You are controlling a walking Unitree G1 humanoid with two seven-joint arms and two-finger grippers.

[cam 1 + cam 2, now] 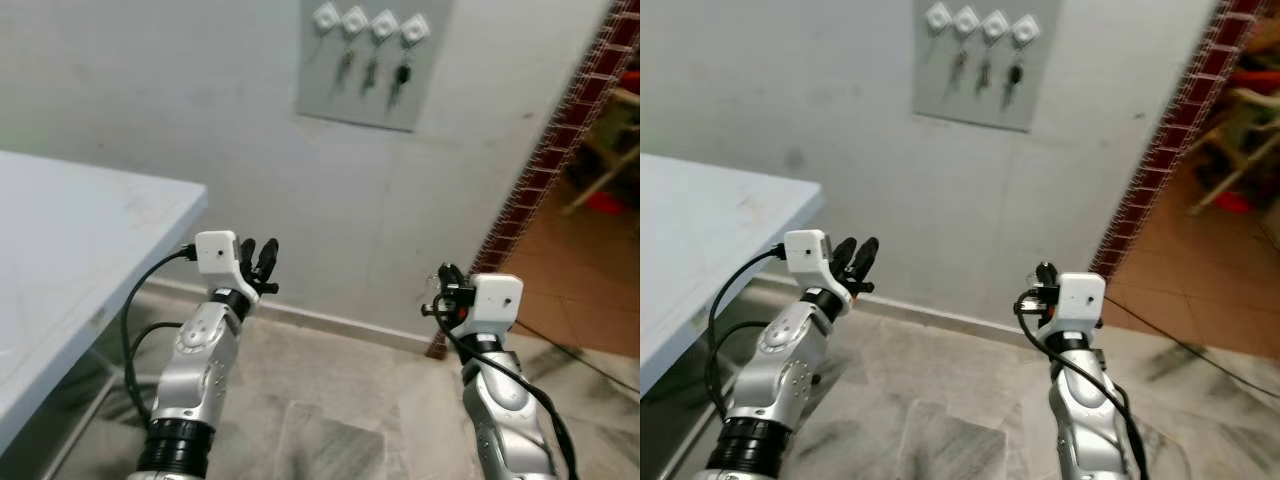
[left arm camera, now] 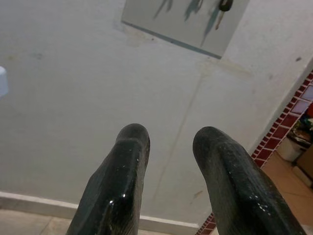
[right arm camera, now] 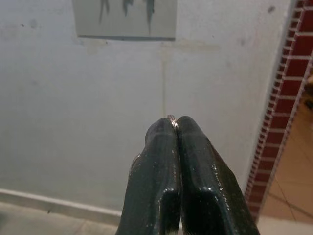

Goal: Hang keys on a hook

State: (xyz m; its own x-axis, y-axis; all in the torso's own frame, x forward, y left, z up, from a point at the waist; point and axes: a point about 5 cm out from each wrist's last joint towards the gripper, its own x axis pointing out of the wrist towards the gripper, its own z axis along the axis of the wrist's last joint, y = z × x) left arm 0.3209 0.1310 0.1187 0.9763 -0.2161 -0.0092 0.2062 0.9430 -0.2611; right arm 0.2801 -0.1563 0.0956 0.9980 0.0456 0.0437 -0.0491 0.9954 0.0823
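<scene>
Our right gripper [image 3: 174, 128] pinches a thin metal key ring [image 3: 171, 118], left gripper [image 2: 168, 142] spread, below the grey hook board [image 1: 372, 62] beside a smooth white table [image 1: 70, 250].

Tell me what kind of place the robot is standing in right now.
Probably a home entryway or hallway: a grey key board with four hooks on a plain white wall, a marble-patterned tile floor, and a brick-trimmed doorway opening onto another room.

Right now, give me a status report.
Left gripper open. Right gripper shut on key ring. Hook board high on wall: leftmost hook free. Path unobstructed.
</scene>
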